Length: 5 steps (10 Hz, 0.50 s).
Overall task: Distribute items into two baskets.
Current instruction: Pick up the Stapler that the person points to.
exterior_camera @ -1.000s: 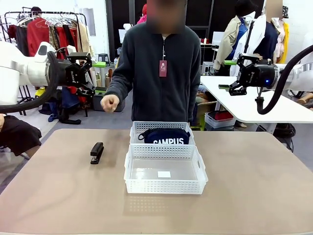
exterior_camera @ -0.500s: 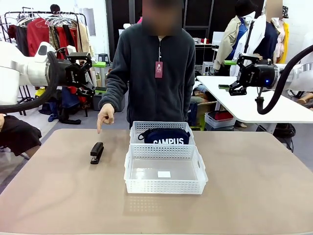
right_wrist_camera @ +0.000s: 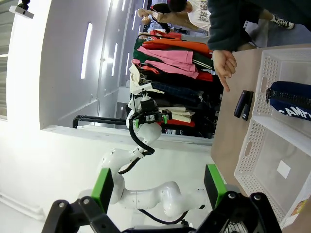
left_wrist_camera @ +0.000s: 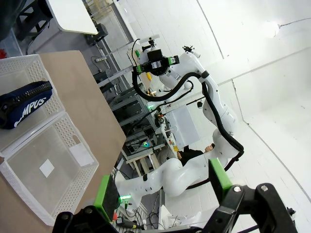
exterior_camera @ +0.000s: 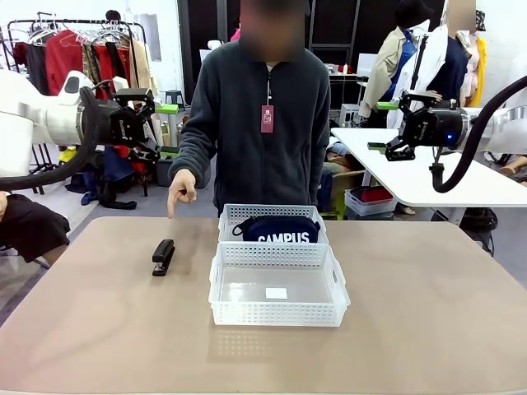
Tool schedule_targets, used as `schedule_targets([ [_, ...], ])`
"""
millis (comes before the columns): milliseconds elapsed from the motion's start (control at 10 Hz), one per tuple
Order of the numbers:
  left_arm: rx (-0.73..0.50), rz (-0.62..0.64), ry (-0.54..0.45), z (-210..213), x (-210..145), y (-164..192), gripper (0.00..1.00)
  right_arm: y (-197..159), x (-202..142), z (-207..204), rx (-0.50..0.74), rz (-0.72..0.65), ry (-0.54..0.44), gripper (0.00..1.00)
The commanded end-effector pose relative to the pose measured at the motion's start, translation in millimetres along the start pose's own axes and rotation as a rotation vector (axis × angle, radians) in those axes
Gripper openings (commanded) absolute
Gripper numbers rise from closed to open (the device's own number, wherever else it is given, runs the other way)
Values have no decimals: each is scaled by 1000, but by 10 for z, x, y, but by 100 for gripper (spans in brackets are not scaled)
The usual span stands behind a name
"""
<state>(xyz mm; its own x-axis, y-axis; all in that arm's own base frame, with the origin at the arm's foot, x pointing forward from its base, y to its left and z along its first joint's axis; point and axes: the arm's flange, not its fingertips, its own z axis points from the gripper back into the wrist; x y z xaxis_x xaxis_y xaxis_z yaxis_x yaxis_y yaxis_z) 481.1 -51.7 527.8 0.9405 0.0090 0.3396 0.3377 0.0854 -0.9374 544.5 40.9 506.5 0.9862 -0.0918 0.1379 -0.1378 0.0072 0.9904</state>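
Note:
Two translucent white lattice baskets stand end to end at the table's middle. The far basket point(exterior_camera: 272, 216) holds the navy "CAMPUS" pouch point(exterior_camera: 277, 229); the near basket point(exterior_camera: 277, 309) holds just a small white label. The black stapler point(exterior_camera: 163, 257) lies on the table left of the baskets, and the person's hand point(exterior_camera: 181, 188) points a finger down toward it. My left gripper point(exterior_camera: 136, 127) hangs open, high at the left, far above the table. My right gripper point(exterior_camera: 403, 123) hangs open, high at the right. The left wrist view shows the pouch point(left_wrist_camera: 24, 104) and both baskets; the right wrist view shows the stapler point(right_wrist_camera: 243, 104).
The person stands at the table's far edge behind the baskets. Bare tabletop point(exterior_camera: 428, 313) lies to the right and in front of the baskets. Clothes racks and a white table stand beyond the table.
The person's hand has dropped from a loose fist to a finger pointing down near the stapler. Both arms are still.

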Motion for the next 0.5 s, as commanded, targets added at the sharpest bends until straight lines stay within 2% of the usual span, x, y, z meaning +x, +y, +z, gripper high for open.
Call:
schedule_targets([
  [0,-1,-4,-2,9,3,-22,100,7,-8,-2,12,-4,4,100],
  [100,0,0,0,0,0,0,100,7,-8,-2,12,-4,4,100],
  [300,231,103,57,-31,101,-124,100,7,-8,-2,12,-4,4,100],
  [400,296,147,100,9,184,-197,100,7,-8,-2,12,-4,4,100],
])
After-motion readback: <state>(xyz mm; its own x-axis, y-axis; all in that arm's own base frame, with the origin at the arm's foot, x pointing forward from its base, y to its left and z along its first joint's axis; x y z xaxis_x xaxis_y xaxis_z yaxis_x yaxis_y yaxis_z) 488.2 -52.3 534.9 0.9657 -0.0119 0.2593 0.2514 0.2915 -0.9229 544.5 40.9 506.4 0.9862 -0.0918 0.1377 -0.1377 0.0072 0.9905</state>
